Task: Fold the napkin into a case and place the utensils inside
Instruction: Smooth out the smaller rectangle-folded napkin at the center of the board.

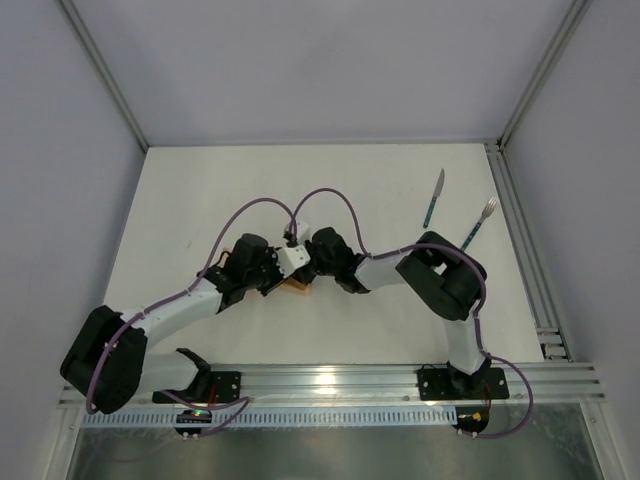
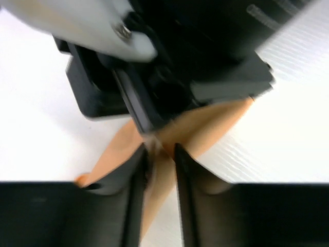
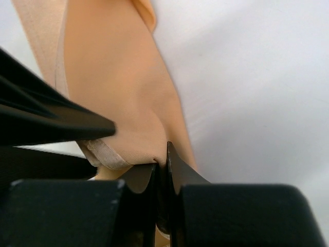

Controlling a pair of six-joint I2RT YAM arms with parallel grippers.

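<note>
The peach-orange napkin [image 1: 298, 288] is bunched under both grippers at mid-table, mostly hidden in the top view. My right gripper [image 3: 165, 154] is shut on a folded edge of the napkin [image 3: 118, 87]. My left gripper [image 2: 159, 149] faces it, its jaws apart with a strip of napkin [image 2: 205, 126] lying in the gap. The two grippers almost touch [image 1: 290, 268]. The knife [image 1: 432, 200] and the fork [image 1: 478, 225], both teal-handled, lie at the back right, apart from the arms. No finished case shows.
The right gripper's black body and white plate [image 2: 103, 31] fill the top of the left wrist view. An aluminium rail [image 1: 520, 240] runs along the table's right edge, close to the fork. Purple cables [image 1: 330, 195] loop above the wrists.
</note>
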